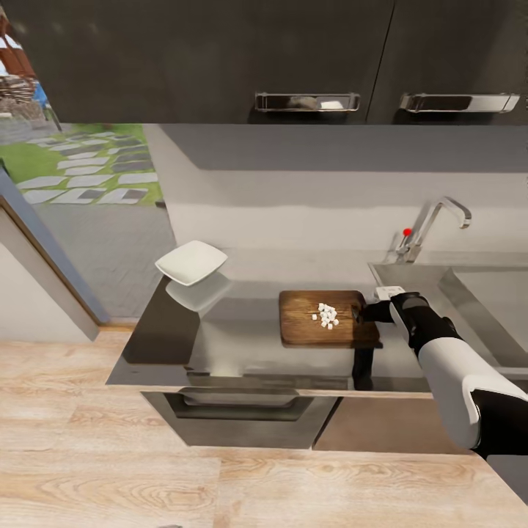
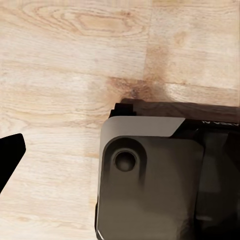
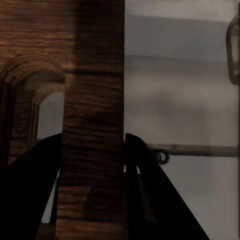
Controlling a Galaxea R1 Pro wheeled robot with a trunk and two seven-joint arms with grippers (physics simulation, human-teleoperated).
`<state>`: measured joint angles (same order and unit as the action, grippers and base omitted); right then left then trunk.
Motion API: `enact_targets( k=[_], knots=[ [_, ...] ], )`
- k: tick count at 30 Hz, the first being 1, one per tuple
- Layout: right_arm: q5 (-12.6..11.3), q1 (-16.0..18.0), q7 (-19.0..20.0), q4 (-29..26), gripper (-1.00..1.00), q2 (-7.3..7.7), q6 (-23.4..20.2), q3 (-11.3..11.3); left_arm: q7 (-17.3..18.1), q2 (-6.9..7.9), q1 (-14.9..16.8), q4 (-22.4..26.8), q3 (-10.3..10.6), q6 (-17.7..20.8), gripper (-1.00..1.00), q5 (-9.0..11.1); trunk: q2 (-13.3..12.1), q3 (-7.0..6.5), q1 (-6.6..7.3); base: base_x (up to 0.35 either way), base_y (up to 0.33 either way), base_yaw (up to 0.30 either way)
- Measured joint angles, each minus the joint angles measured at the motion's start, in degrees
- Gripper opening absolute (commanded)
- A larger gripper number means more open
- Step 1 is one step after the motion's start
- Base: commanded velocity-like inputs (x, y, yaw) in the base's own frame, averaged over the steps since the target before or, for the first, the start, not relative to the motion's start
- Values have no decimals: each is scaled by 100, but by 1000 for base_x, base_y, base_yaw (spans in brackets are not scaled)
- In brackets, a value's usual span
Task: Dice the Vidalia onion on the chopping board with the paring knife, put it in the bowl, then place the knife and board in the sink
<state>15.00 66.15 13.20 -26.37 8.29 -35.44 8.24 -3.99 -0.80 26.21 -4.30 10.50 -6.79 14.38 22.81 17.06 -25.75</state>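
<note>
The dark brown chopping board [image 1: 308, 326] lies on the glossy grey countertop [image 1: 235, 352], with the little heap of white diced onion [image 1: 325, 315] on its middle. My right gripper [image 1: 359, 314] is shut on the board's right edge. In the right wrist view that edge [image 3: 92, 100] runs between the two black fingers [image 3: 30, 190]. The white bowl [image 1: 192, 262] stands at the counter's far left, apart from the board. The sink [image 1: 484, 290] lies to the right. A pale piece [image 1: 389, 292] shows just behind the gripper; whether it is the paring knife I cannot tell. One left finger [image 2: 10, 155] hangs over the floor.
The chrome tap with its red knob [image 1: 434, 224] rises behind the sink. Dark wall cabinets [image 1: 308, 59] hang overhead. Drawer fronts [image 1: 242, 418] sit below the counter. An open doorway [image 1: 81, 176] lies left. The robot's base [image 2: 165, 175] sits on the wooden floor [image 2: 60, 60].
</note>
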Motion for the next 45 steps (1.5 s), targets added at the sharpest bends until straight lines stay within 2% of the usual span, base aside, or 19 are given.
enact_targets(
  k=[45],
  knots=[
    [0, 0, -9, 0, -100, 0, 0, 0, 8, -7, -2, -3, 0, 79, 100, 0, -1, -405, 0, 0, 0, 0]
  ],
)
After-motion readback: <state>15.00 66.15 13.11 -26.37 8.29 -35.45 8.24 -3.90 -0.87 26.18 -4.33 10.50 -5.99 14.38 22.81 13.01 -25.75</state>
